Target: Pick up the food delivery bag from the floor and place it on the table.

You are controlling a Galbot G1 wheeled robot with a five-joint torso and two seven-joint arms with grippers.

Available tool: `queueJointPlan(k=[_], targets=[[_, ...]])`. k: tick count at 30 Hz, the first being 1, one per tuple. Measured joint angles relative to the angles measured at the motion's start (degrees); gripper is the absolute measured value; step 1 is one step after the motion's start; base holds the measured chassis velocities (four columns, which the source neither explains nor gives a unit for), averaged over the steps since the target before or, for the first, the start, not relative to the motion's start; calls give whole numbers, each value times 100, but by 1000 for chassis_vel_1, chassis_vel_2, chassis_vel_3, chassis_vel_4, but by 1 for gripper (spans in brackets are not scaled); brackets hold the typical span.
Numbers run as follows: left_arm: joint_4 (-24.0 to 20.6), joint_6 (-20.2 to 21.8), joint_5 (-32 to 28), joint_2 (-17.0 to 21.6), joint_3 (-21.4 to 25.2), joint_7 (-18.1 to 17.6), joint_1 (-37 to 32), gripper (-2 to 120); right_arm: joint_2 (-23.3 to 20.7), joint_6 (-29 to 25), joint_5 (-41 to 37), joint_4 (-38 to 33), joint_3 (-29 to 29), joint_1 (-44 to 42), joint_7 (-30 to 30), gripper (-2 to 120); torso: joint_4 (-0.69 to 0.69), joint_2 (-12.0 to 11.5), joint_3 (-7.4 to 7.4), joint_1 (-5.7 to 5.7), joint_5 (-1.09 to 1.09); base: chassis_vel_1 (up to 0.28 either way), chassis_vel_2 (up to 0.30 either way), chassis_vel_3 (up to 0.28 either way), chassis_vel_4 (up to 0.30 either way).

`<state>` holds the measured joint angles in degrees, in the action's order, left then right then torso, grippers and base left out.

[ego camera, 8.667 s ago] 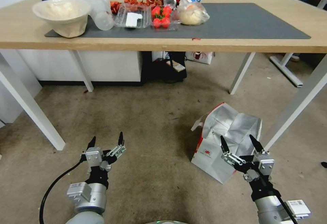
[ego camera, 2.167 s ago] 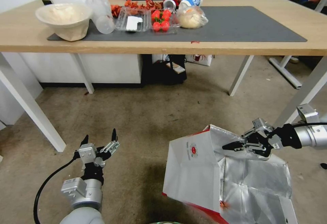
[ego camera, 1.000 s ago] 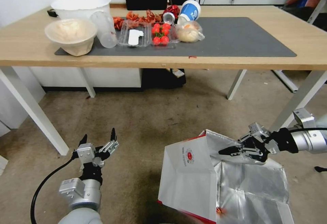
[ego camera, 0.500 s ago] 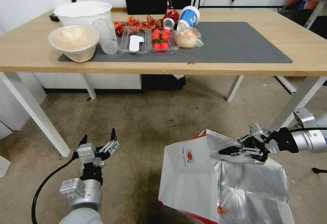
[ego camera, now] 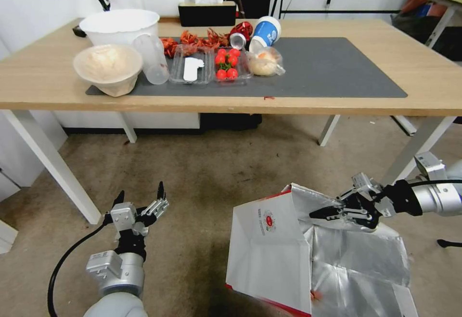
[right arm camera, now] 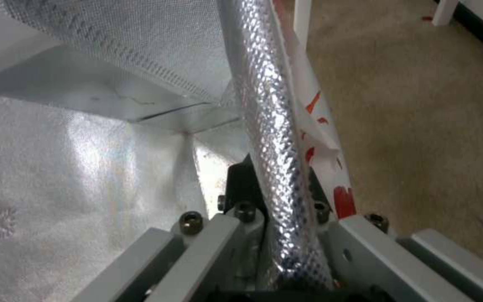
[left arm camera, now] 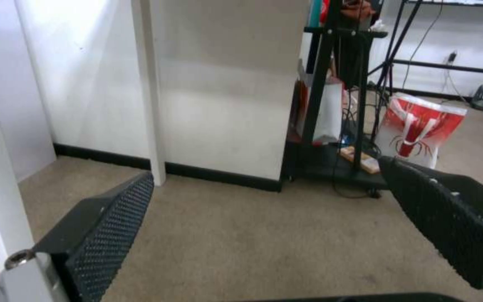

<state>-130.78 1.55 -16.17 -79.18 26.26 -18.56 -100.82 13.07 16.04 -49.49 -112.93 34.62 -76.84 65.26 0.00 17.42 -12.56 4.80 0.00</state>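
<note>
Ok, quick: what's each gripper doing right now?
Left gripper: open, empty, low over the floor.
Right gripper: shut on the bag rim.

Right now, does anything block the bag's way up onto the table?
The right gripper holds the food delivery bag by its rim, below the table edge. The mat's right half is bare; the food containers crowd the left.

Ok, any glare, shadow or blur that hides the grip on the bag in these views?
Head view: the bag casts a dark shadow on the floor; the right gripper stays readable. Right wrist view: the foil lining glares and the near wall blurs, yet the jaws clearly pinch it. Left wrist view: the left gripper looks soft.
</note>
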Motion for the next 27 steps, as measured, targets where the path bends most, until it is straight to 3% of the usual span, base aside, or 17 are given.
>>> queueJointPlan(k=[27], targets=[[-25,-2,15,-9,-26,-10,-22,100,16,-36,118,-41,44,-112,17,0,0,600,-407,193,0,0,0,0,0]])
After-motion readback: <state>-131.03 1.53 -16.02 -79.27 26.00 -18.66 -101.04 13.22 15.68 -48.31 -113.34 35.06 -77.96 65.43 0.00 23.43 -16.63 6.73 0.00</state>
